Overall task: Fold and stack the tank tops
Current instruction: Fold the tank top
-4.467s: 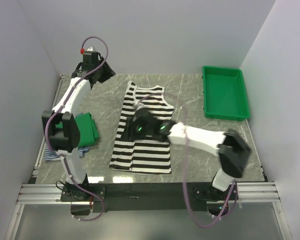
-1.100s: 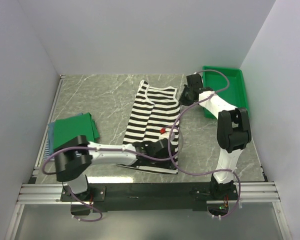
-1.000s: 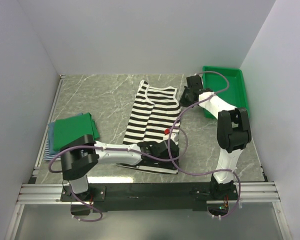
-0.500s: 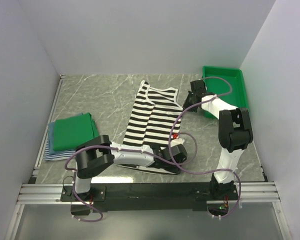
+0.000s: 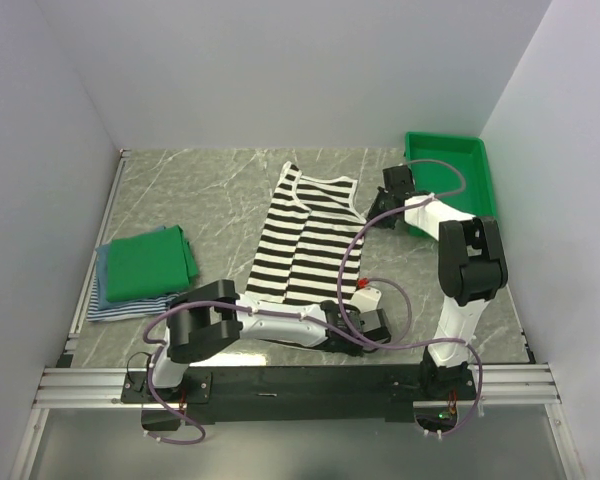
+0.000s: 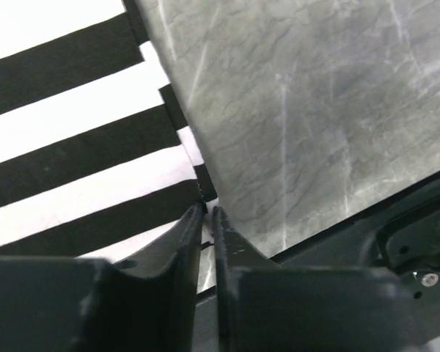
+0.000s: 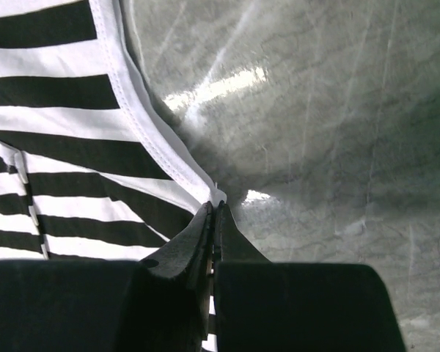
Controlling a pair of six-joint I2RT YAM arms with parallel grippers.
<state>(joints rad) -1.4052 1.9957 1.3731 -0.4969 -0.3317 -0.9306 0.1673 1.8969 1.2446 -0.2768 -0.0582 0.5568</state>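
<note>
Now left tool (image 6: pixel 207 212) has pinched striped top (image 5: pixel 305 240).

Seen from above, the left arm (image 5: pixel 280 322) lies across the near hem of the striped tank top (image 5: pixel 305 235) and covers most of it. The left end effector (image 5: pixel 368 322) is plain to see there. In its wrist view the top's corner is lost between two dark, blurred fingers (image 6: pixel 183 253), and the cloth runs off the left and top edges. The strap's edge vanishes likewise inside the right end effector (image 5: pixel 384 198). Beneath the green tank top (image 5: pixel 150 262), the blue tank top (image 5: pixel 101 262) and the blue-white striped tank top (image 5: pixel 110 308) show only as edges.
</note>
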